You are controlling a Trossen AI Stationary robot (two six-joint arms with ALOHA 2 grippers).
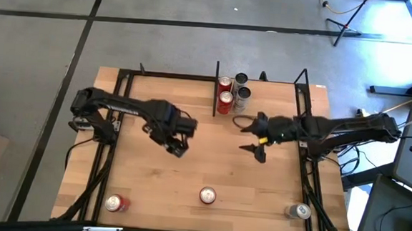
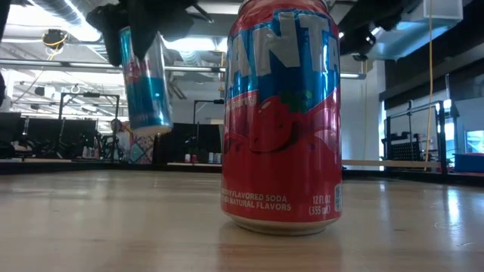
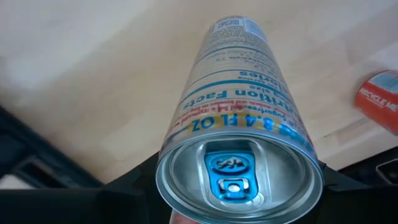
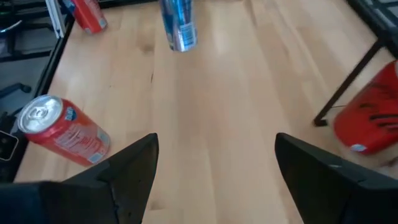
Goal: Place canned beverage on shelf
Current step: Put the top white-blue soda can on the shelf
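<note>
My left gripper (image 1: pixel 176 139) is over the table's middle left, shut on a slim blue-and-silver can (image 2: pixel 147 83), which also shows in the left wrist view (image 3: pixel 239 124). My right gripper (image 1: pixel 254 141) is open and empty right of the middle, its fingers (image 4: pixel 134 165) spread over bare wood. The shelf (image 1: pixel 217 87) is at the far middle, with a black upright panel. Two red cans (image 1: pixel 225 91) and two dark-topped cans (image 1: pixel 242 87) stand on its wooden floor next to the panel. My left gripper pinches the slim can near its top end (image 3: pixel 186 155) between its two fingers (image 3: pixel 134 183), one on each side of the wall. The fingers come from above, pointing down. The can hangs below them, nearly upright, its bottom (image 2: pixel 151 128) clear of the table.
A red Fanta can (image 1: pixel 207 195) stands near the table's front middle and fills the low view (image 2: pixel 280 121). Another red can (image 1: pixel 117 203) stands at the front left and a silver can (image 1: pixel 299 211) at the front right. Black frame rails (image 1: pixel 310 172) run along both sides.
</note>
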